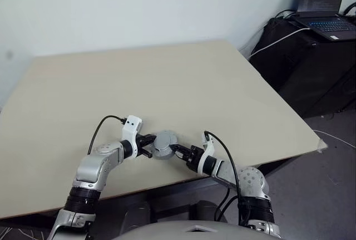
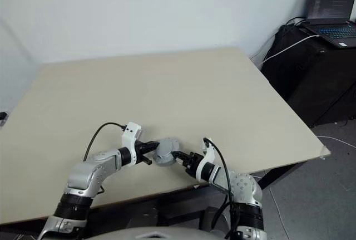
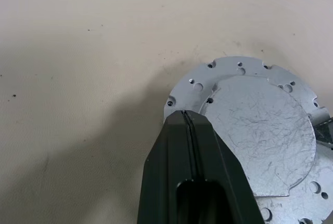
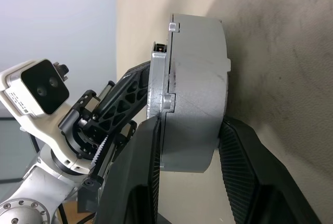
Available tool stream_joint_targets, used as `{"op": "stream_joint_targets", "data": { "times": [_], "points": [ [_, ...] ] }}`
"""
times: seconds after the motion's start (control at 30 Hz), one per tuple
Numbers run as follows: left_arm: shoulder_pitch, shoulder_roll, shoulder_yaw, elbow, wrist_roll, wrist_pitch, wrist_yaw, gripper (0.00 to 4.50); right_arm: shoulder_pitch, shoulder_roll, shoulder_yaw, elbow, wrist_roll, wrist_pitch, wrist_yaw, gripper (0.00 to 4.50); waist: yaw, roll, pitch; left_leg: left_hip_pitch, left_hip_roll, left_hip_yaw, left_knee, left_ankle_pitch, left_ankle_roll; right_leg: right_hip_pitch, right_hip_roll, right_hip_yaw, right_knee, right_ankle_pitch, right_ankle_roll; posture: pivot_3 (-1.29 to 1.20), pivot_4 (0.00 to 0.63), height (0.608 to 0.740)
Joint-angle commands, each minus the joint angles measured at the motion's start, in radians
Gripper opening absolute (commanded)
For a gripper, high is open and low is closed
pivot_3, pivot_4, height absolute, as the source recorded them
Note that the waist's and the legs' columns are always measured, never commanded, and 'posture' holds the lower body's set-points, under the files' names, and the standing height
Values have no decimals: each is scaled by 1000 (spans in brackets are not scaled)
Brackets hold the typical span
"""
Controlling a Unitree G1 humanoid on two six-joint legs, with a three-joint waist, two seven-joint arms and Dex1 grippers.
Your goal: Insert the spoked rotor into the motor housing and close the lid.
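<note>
Near the front edge of the table (image 1: 167, 78), the lid (image 3: 250, 130) is sitting on top of the motor housing (image 4: 195, 94) as one grey stack, with both arms meeting at it. The left gripper (image 3: 187, 122) is pressing its clenched fingertips onto the lid's rim, apparently pinning it flat. The right gripper (image 4: 190, 146) is straddling the stack's side wall, its fingers (image 4: 242, 161) closed around it and clamping, probably to squeeze both parts together.

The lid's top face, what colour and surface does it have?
Plain light grey lid, finely scratched; left wrist view.
</note>
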Motion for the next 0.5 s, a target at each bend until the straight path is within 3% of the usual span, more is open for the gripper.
{"op": "stream_joint_targets", "data": {
  "times": [0.03, 0.5],
  "points": [
    [11, -28, -25, -19, -15, -5, -4, 0, -16, 73, 32, -26, 44, 11, 7, 1290, 0, 0, 0, 0, 0, 0, 0, 0, 0, 0, 0, 0, 0, 0, 0, 0, 0, 740],
    [140, -140, 157, -202, -174, -54, 54, 0, 13, 66, -17, -58, 104, -12, -25, 1290, 2, 0, 0, -2, 0, 0, 0, 0, 0, -1, -1, 0, -1, 0, 0, 0, 0, 740]
  ]
}}
